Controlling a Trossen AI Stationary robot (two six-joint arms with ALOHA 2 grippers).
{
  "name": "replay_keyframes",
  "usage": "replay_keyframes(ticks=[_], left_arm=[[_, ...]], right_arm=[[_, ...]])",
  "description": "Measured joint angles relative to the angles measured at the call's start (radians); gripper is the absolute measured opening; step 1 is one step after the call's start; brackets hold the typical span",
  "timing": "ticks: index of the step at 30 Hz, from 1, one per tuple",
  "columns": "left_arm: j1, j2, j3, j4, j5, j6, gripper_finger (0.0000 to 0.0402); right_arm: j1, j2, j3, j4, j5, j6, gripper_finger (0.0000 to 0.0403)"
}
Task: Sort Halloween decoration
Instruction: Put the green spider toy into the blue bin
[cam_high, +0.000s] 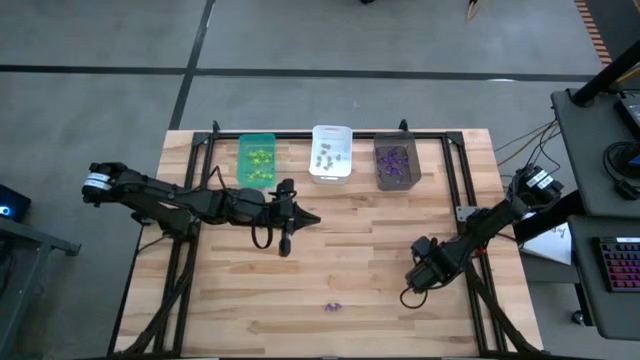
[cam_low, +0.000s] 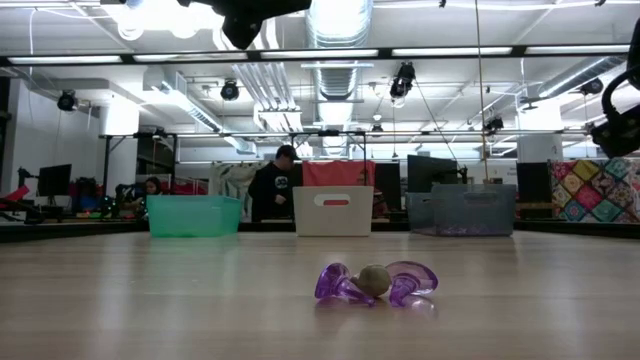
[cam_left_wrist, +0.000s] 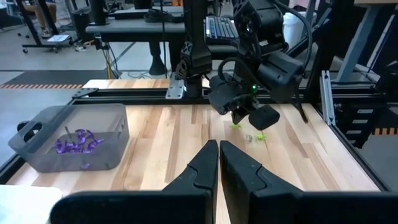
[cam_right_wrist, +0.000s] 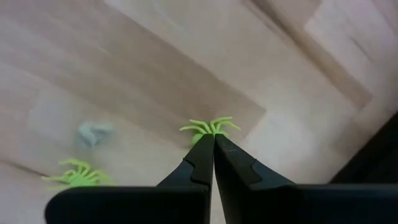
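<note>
Now the right gripper (cam_right_wrist: 213, 144) is low over the wood on the right side of the table (cam_high: 380, 250), jaws pressed tight together, with a yellow-green spider held at the tips. The spider's legs fan out just past the tips. Near that one lie a second yellow-green spider (cam_right_wrist: 78, 173) and a small greyish piece (cam_right_wrist: 95, 132), both loose on the wood and apart from each other.

Over by the bins, the left gripper (cam_high: 285, 243) hangs just in front of the green bin (cam_high: 257, 142), jaws fully closed too, holding nothing.

Behind it, three bins line the far edge. Green bin holds yellow-green pieces (cam_high: 260, 158). White bin (cam_high: 331, 133), just right of the green, holds greyish pieces (cam_high: 327, 155). Grey bin (cam_high: 385, 180), right of the white, holds purple spiders (cam_left_wrist: 76, 142).

One purple spider (cam_low: 375, 283) lies alone on the wood, well in front of the white bin, near the table's front edge, apart from both grippers.
</note>
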Motion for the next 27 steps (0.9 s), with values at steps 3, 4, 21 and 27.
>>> replay_keyframes(ticks=[3,4,21,27], left_arm=[[0.000,0.000,0.000,0.000,0.000,0.001,0.0000],[0.000,0.000,0.000,0.000,0.000,0.001,0.0000],[-0.027,0.117,0.000,0.044,0.000,-0.048,0.0000],[-0.053,0.245,0.007,0.167,0.000,-0.052,0.0000]], right_arm=[[0.000,0.008,0.000,0.009,0.044,-0.005,0.0009],[0.000,0.008,0.000,0.014,0.072,-0.005,0.0009],[-0.177,-0.023,0.024,0.174,0.394,-0.334,0.0009],[-0.184,-0.083,0.025,0.046,0.306,-0.327,0.0009]])
